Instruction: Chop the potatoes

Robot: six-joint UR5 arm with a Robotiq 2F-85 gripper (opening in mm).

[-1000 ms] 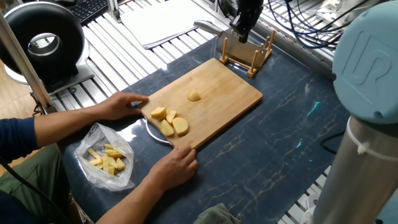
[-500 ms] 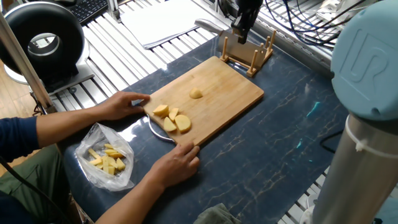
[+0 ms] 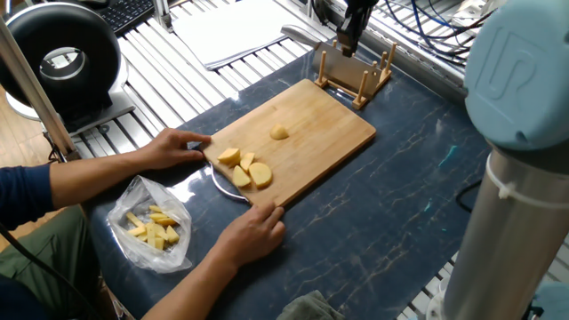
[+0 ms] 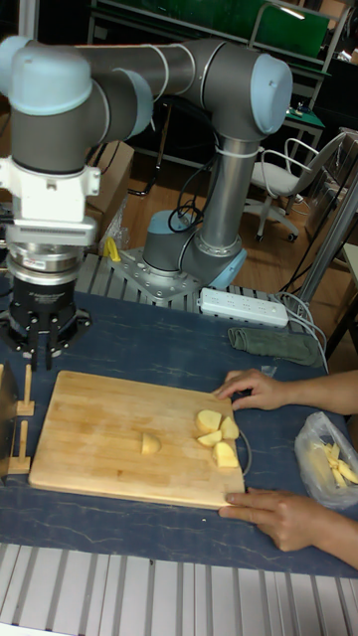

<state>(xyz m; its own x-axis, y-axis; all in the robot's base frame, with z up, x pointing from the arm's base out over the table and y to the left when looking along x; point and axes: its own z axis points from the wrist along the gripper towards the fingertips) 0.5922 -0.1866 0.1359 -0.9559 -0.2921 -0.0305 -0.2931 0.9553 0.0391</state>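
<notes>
Your potatoes sit on the bamboo cutting board, mid-frame — one chunk apart. A clear plastic bag, lower left on the table, holds yellow sticks. Gripper hangs near the wooden rack — jaws nearly closed, empty.

Wooden rack, plastic bag, power strip

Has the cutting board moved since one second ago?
Yes. The cutting board shifted slightly toward the wooden rack, carrying the potatoes.
</notes>
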